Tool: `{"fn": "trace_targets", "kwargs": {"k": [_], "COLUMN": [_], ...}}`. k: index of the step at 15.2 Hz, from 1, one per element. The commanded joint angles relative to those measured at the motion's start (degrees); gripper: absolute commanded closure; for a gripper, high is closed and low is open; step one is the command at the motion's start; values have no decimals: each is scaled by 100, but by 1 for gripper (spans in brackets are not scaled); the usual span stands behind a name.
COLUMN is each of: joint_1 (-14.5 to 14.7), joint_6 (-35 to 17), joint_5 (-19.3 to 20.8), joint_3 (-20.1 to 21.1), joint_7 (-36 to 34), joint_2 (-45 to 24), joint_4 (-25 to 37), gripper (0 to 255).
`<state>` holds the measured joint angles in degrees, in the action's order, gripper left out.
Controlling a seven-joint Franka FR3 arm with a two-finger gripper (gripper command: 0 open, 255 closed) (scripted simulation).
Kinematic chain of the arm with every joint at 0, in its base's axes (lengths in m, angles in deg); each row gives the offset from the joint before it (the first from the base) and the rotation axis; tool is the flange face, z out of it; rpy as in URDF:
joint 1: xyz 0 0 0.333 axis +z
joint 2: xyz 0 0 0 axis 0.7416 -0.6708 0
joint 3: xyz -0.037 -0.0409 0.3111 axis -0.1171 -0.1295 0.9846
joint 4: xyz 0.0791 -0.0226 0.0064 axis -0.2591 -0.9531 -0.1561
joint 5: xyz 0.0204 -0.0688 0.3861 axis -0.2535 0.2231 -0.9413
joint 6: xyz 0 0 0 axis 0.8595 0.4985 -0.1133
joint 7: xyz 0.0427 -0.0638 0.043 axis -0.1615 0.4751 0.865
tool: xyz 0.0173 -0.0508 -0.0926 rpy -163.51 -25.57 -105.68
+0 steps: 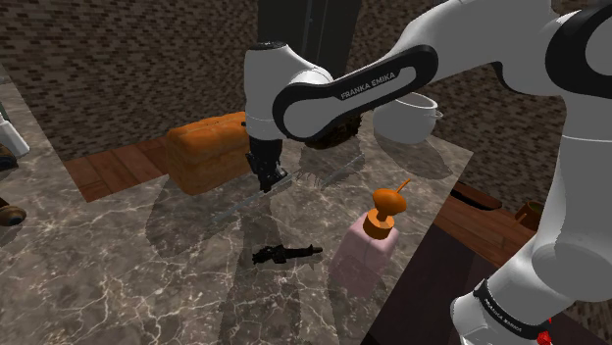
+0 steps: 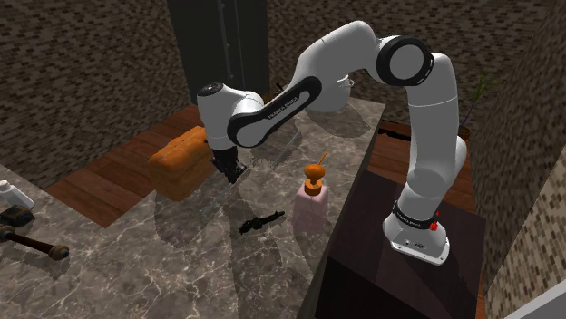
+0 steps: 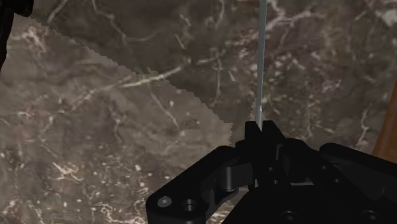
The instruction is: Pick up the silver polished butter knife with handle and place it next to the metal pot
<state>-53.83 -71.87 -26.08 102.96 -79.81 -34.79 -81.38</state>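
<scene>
Claw point(image 3: 261, 130) pinched shut on butter knife point(image 3: 261, 57) — thin silver blade seen edge-on, running out from between the fingers over brown marble tabletop point(image 1: 118, 274). Claw hangs just beside orange loaf-shaped block point(image 1: 204, 152). Pale pot point(image 1: 407, 118) at far corner — well apart from knife. Pink soap dispenser point(image 1: 365, 250) and small black object point(image 1: 284, 254) sit near each other on tabletop.
</scene>
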Motion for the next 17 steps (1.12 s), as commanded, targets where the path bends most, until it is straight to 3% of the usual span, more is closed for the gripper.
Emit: {"fn": "trace_targets", "kwargs": {"k": [1,17], "joint_1": [0,-116], "joint_6": [0,863], "joint_5": [0,-395], "joint_3": [0,201], "joint_7": [0,280], "joint_2": [0,451], "joint_4": [0,527], "gripper": [255,255]}}
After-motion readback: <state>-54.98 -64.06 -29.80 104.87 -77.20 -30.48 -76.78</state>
